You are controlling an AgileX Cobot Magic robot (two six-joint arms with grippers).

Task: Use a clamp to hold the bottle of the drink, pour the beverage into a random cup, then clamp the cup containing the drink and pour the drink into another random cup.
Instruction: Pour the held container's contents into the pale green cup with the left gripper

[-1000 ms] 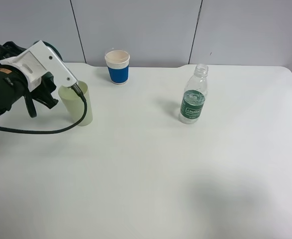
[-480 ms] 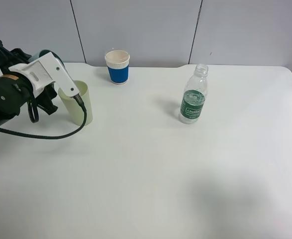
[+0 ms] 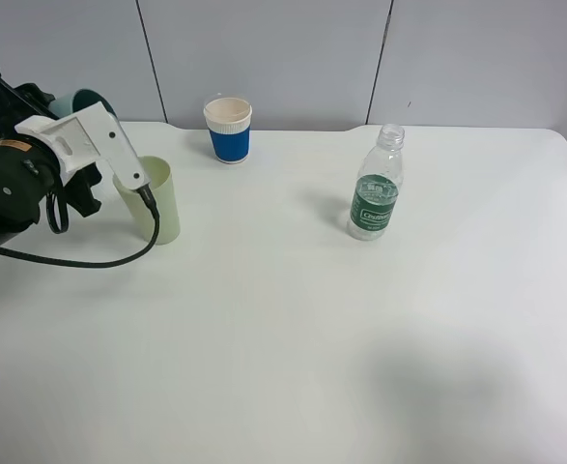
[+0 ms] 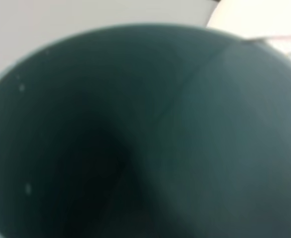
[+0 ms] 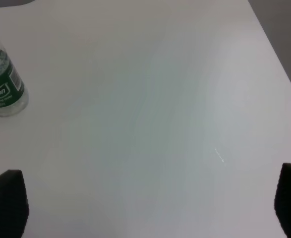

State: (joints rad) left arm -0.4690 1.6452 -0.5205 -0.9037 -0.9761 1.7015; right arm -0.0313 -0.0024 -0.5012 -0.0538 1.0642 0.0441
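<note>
My left gripper is shut on a dark teal cup and holds it above the table's left edge, beside a pale green cup. The wrist camera housing hides its fingers in the exterior view. The left wrist view is filled by the teal cup's dark inside. No liquid shows in it. An uncapped clear bottle with a green label stands right of centre; it also shows in the right wrist view. My right gripper is open and empty.
A blue cup with a white rim stands at the back of the white table. A black cable loops from the left arm onto the table in front of the pale green cup. The table's right edge shows in the right wrist view.
My left wrist has turned and drawn slightly left and back. More of the teal cup now shows above the arm. The bottle and the other cups have not moved.
</note>
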